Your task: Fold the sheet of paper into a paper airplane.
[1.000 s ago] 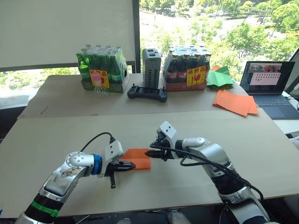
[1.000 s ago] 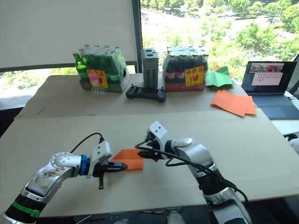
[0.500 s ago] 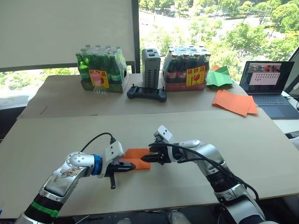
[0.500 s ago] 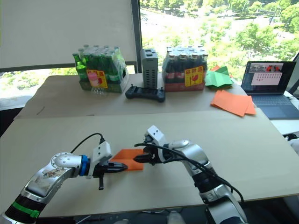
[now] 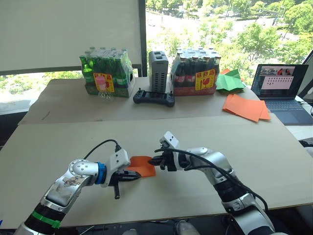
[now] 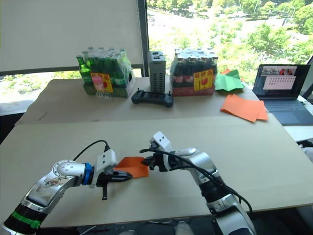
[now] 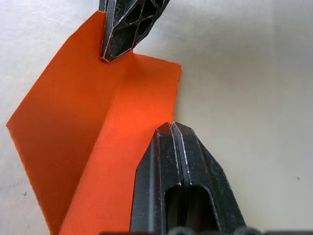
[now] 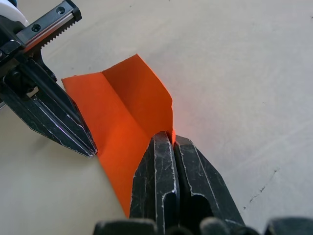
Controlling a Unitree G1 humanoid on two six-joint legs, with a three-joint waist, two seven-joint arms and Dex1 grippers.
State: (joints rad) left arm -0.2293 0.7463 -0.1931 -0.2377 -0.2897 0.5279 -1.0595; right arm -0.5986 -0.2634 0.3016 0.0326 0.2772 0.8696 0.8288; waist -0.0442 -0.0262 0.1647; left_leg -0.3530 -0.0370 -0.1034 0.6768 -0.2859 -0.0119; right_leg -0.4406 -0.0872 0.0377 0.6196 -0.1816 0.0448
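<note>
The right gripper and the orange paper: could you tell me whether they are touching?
Touching. The right wrist view shows the right gripper shut, pressing on the edge of the orange paper.

Head stereo pair: high, looking forward and down over the table (image 5: pixel 58 147), far enough to take in both arms and the window.
Left wrist: very near, along the left gripper (image 7: pixel 171 128) onto the folded orange paper (image 7: pixel 73 142).
Right wrist: very near, along the right gripper (image 8: pixel 172 139).
Shared: every view takes in that paper with both grippers at opposite edges.
</note>
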